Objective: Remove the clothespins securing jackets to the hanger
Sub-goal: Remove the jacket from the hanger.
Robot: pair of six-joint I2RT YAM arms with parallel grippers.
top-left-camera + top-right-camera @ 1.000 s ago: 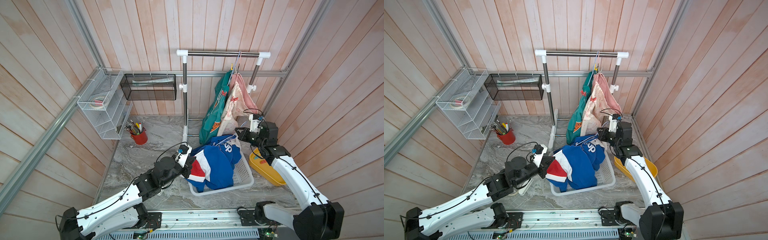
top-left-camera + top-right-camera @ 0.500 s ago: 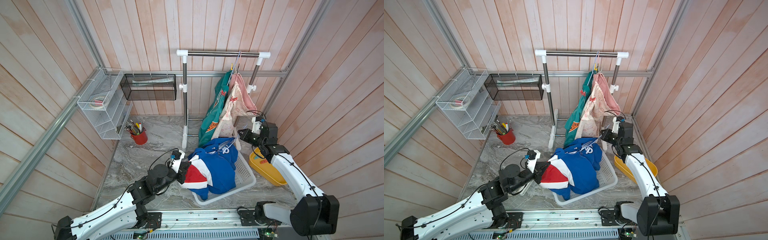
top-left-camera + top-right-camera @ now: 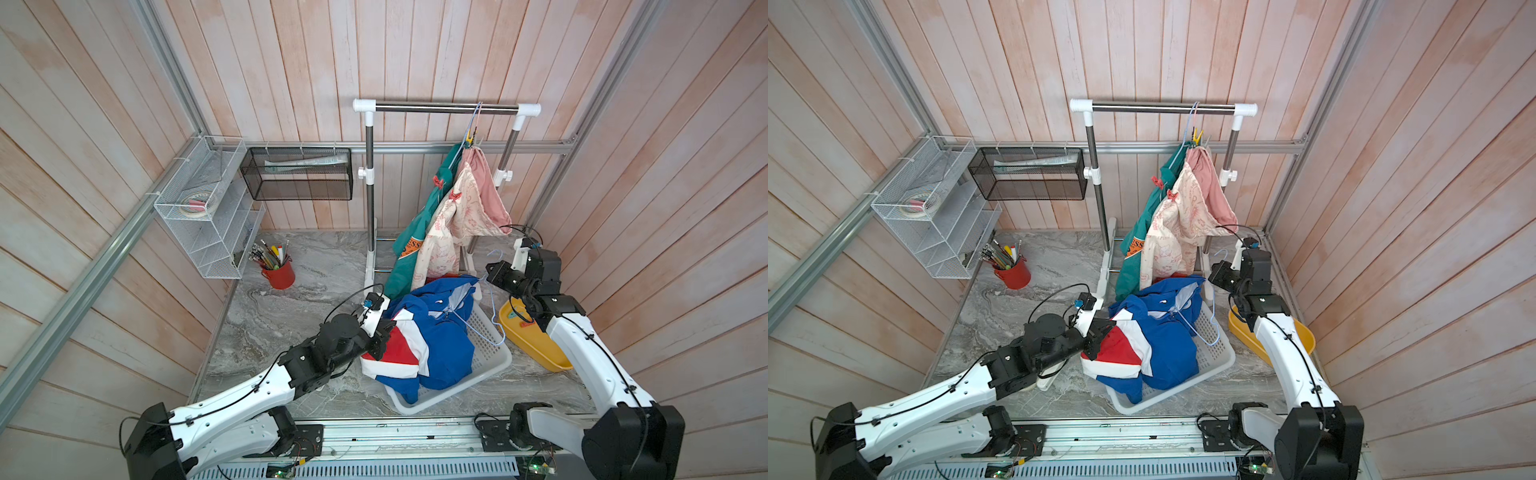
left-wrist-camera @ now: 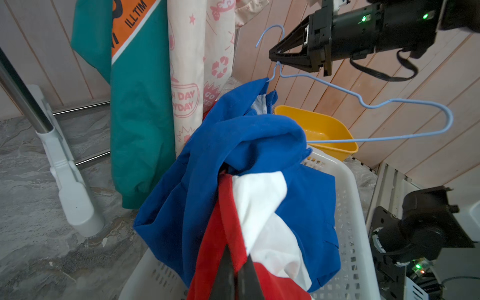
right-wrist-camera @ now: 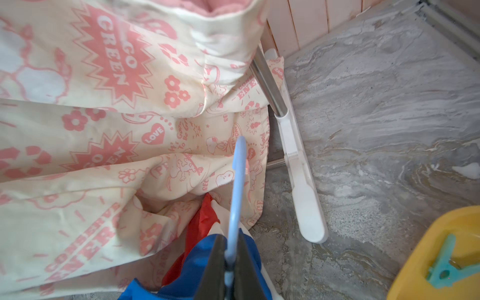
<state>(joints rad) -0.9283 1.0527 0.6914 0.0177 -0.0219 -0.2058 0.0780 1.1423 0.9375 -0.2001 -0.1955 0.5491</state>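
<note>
The left gripper (image 4: 235, 262) is pinched fully together on the red-and-white panel of the blue jacket (image 3: 440, 332), whose bulk slumps just beyond its tips into a white basket (image 3: 492, 365). Bare marble floor (image 3: 299, 299) lies wide open on this gripper's outer side. Across the basket, the right gripper (image 5: 228, 262) is clamped tight on the neck of a pale blue wire hanger (image 4: 389, 104), whose lower wire runs behind the blue fabric. Room there is tight — the rack's foot (image 5: 298, 181) and the hanging cream jacket (image 5: 104, 130) sit just ahead, a yellow tub (image 3: 536, 353) under its wrist, the plank wall close behind. High above it, one red clothespin (image 3: 437, 181) grips the teal jacket (image 3: 419, 224) and a second clothespin (image 3: 455, 194) the cream one — both well clear of either gripper.
</note>
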